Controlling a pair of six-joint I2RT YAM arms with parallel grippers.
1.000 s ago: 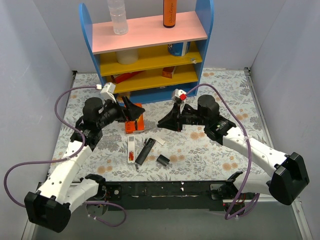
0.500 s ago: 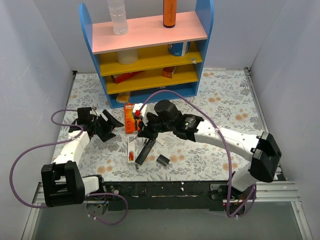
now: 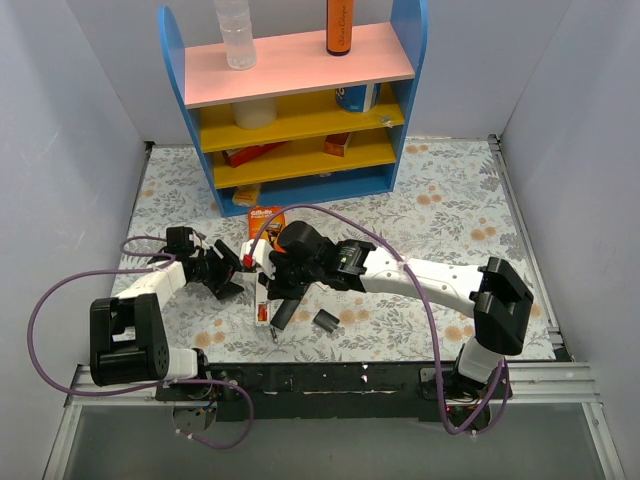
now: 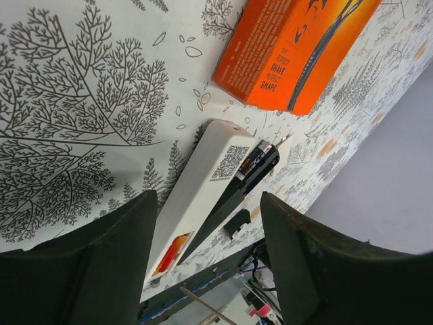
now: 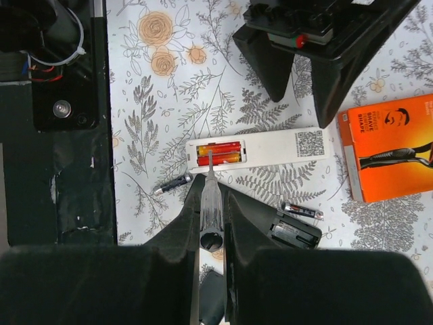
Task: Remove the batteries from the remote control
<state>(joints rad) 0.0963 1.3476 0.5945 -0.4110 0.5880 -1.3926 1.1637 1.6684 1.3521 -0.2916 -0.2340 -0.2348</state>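
Note:
The white remote (image 5: 270, 149) lies face down with its compartment open. Two red-orange batteries (image 5: 218, 152) sit side by side inside it. My right gripper (image 5: 211, 189) is shut on a clear-handled screwdriver (image 5: 210, 203), whose metal tip hovers near the batteries. In the top view the right gripper (image 3: 272, 272) hangs over the remote (image 3: 262, 292). My left gripper (image 3: 225, 272) is open and empty just left of the remote. In the left wrist view the remote (image 4: 199, 186) and its batteries (image 4: 170, 250) lie between the open fingers (image 4: 101, 271).
An orange razor package (image 5: 389, 156) lies beyond the remote. A black remote (image 5: 294, 233) with an open bay, two loose dark batteries (image 5: 302, 210) and a black cover (image 3: 326, 320) lie nearby. A blue shelf (image 3: 300, 110) stands at the back. The black base rail (image 5: 61, 115) runs along the near edge.
Both arms have come down and in toward the white remote. The right gripper moved left over it with the screwdriver. The left gripper moved down, close beside it.

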